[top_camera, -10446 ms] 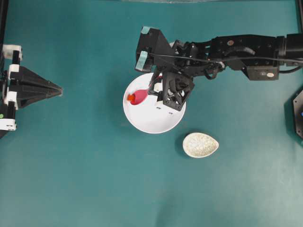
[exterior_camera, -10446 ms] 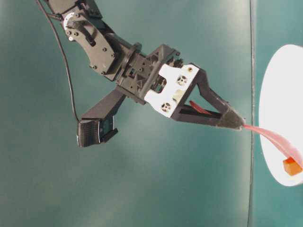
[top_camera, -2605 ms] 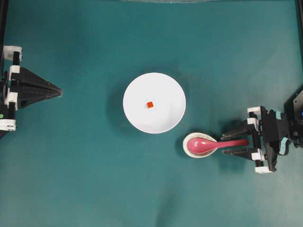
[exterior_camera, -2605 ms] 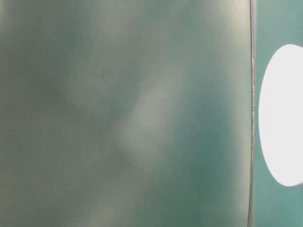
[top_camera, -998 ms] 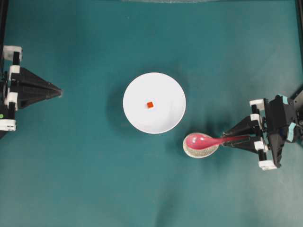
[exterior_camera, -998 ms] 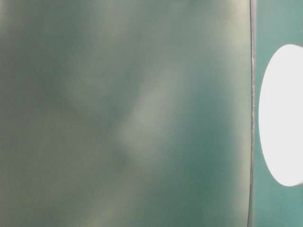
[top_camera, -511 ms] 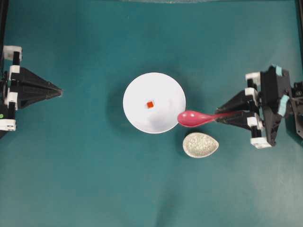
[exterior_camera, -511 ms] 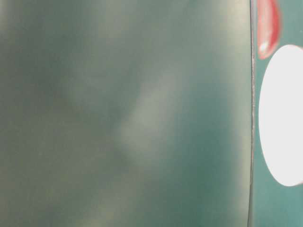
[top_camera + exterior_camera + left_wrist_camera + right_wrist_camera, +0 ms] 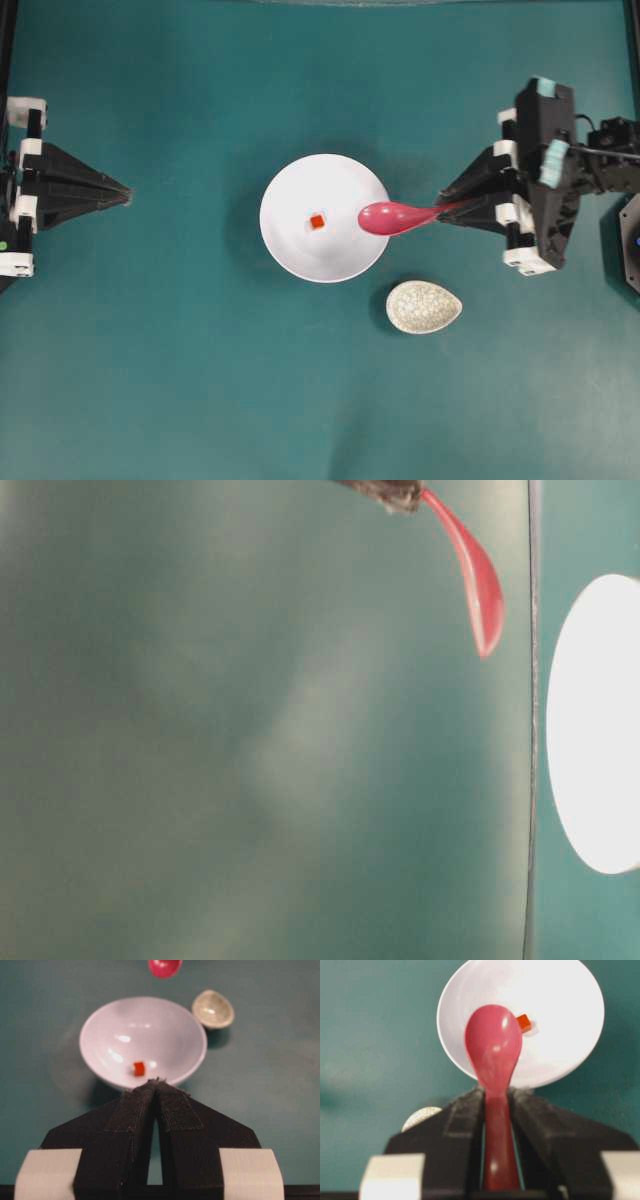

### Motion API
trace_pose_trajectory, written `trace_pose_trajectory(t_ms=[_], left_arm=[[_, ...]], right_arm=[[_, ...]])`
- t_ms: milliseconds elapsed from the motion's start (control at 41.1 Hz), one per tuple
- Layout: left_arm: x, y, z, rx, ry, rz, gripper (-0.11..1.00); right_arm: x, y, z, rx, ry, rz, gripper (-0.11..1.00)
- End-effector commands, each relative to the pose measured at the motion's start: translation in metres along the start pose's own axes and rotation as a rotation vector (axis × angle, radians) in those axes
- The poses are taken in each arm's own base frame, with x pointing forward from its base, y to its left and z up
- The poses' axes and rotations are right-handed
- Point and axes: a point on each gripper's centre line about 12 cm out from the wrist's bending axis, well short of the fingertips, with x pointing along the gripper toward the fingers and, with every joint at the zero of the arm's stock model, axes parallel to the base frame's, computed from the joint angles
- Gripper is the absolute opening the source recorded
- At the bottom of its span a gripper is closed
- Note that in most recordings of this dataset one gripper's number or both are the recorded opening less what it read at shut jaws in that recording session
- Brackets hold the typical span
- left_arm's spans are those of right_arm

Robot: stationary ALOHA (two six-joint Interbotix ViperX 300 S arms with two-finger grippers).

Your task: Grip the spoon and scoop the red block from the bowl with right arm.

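Overhead, two black grippers show: the right gripper pinches one glossy pink-red spoon by its handle, scoop ahead of its tips over the rim of one round white bowl holding one tiny red block, while one speckled egg-shaped dish lies beside. Table-level view shows the spoon hanging aloft. Left wrist view: left gripper, fingertips pressed together, faces the bowl; right wrist view: block just beyond the scoop.
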Motion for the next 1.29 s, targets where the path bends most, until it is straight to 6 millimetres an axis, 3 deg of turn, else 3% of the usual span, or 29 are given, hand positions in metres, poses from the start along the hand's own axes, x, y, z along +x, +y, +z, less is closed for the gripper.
trace_pose_trajectory(t_ms=[0,609,1266], left_arm=[[0.001,0.000,0.006,0.004,-0.017,0.001,0.00],[0.001,0.000,0.006,0.023,-0.015,0.001,0.00],[0.001,0.000,0.005,0.035,-0.011,0.002,0.00]], right_arm=[[0.003,0.000,0.017,-0.002,-0.001,0.004,0.25],[0.090,-0.009,0.035,-0.137,0.370,0.014,0.25],[0.107,-0.027,0.030,-0.135,0.397,-0.024,0.25]])
